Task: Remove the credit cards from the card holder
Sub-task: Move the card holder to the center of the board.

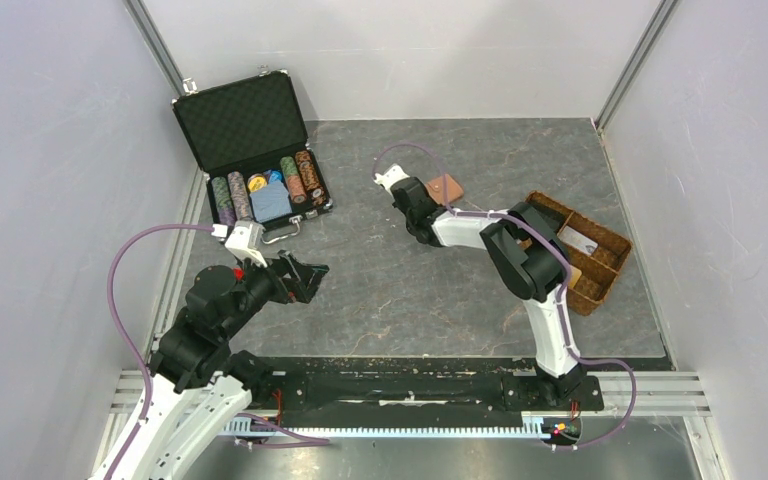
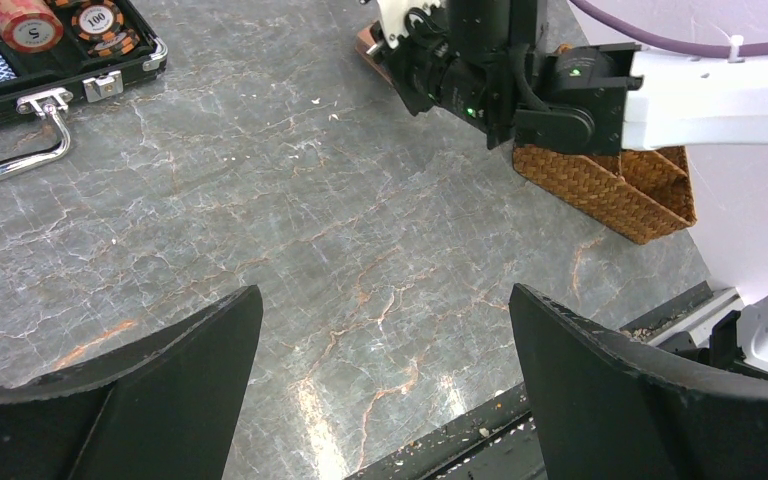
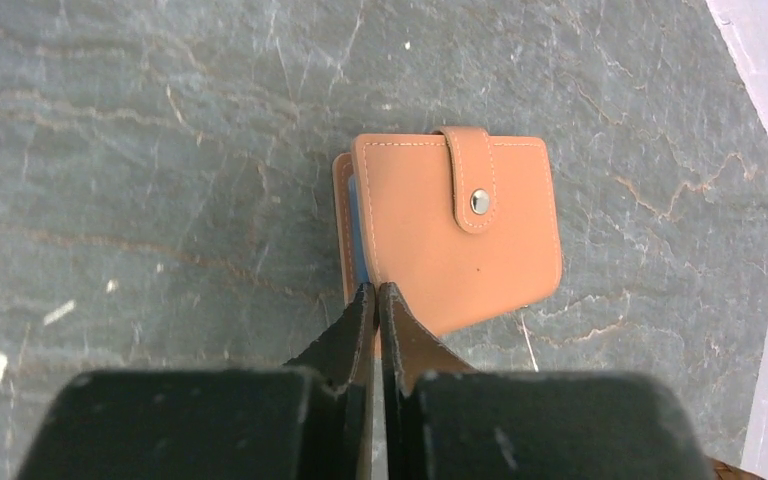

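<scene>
Although the left pincer (image 1: pixel 305 281) sits nearest the bases, at about 7 o'clock on the tabletop (image 1: pixel 410 300), it hangs with its jaws spread wide and nothing between them, well apart from the work. Farther out, toward 12 o'clock and a little right of centre, the card holder (image 3: pixel 455 235) lies flat on the stone with its snap tab (image 3: pixel 472 180) fastened across the cover. Only a sliver of pale blue lining (image 3: pixel 357 232) peeks out along the edge at 9 o'clock in the right wrist view, and no credit cards can be seen. The right pincer (image 3: pixel 376 292) is pressed shut, tips together, over the holder's edge at 6 o'clock. Whether any leather is caught between the tips cannot be told from these views. The main risk appears to be that the closed tips would shove the wallet instead of opening it, since the smooth stone offers little grip and nothing braces the far side. It could then skate toward the back wall or twist out from under the tips. If the tips have nipped only the top cover, lifting would probably raise the whole fastened wallet and drop it. The woven tray (image 1: pixel 600 288) stands at 3 o'clock, and the open chip case (image 1: pixel 245 120) lies farthest back at 10 o'clock.
</scene>
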Tool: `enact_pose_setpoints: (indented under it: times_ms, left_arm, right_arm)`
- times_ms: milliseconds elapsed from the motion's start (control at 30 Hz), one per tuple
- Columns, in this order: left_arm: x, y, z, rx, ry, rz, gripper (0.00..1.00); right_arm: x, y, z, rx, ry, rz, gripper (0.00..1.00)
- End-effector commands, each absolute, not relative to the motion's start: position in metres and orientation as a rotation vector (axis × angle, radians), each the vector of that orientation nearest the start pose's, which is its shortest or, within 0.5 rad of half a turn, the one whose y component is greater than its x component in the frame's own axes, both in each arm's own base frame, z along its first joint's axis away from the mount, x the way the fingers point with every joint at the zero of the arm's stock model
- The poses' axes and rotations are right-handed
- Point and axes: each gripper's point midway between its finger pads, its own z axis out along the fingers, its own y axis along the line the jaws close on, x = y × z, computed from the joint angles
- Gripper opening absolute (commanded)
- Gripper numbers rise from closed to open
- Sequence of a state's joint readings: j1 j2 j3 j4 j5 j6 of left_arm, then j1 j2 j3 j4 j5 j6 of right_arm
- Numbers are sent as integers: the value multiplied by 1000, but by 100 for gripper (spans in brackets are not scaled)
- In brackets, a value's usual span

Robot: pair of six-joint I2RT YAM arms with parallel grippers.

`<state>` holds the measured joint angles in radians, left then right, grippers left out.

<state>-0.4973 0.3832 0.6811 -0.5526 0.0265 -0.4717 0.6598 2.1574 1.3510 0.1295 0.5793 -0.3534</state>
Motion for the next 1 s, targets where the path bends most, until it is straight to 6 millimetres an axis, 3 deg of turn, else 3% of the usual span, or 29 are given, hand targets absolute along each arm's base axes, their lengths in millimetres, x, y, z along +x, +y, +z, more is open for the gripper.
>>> enact_pose_setpoints:
  times_ms: [0,167,300,467,667,733,800,967]
  left_arm:
    - [185,-126,247,22,1866,-708,100]
    - [186,-127,245,21,1877,-704,100]
    - [186,-125,245,16,1882,-696,100]
    - [188,-126,242,15,1894,-690,100]
    - [188,-126,241,15,1906,-686,100]
    - [188,-126,240,17,1908,-685,100]
    - [188,-126,240,18,1907,-684,100]
    - [189,-126,238,16,1916,-680,100]
  right_arm:
    - [464,236,64,-778,1965,-386,0]
    - [424,246,78,-787,1969,-186,0]
    - [382,248,69,-713,2097,-86,0]
    - [307,267,59,-615,2285,140,0]
    - [238,297,43,-632,2365,185,0]
    - [224,304,37,-630,2387,177,1]
    - [216,312,38,-617,2390,190,9]
    - [218,318,61,-594,2331,252,28]
